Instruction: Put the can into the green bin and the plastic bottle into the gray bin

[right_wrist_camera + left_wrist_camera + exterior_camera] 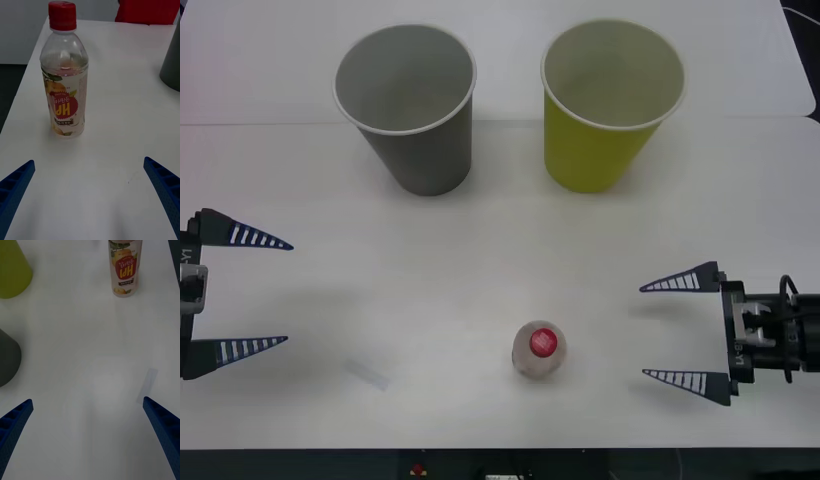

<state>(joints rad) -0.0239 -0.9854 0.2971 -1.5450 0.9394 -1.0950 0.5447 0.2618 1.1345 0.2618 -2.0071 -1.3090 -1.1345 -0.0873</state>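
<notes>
White table (480, 290): plastic bottle (539, 350) upright, gray bin (408, 105), green bin (608, 100) behind.

Each arm ends in a two-fingered claw. The left claw (240, 293) and the right claw (680, 329) share one build: long tapering wedge-shaped fingers (165, 187), blue and ribbed, with pale stripes along their sides. Behind the right claw sits a black wrist block with grey metal parts and a looping black cable.
</notes>
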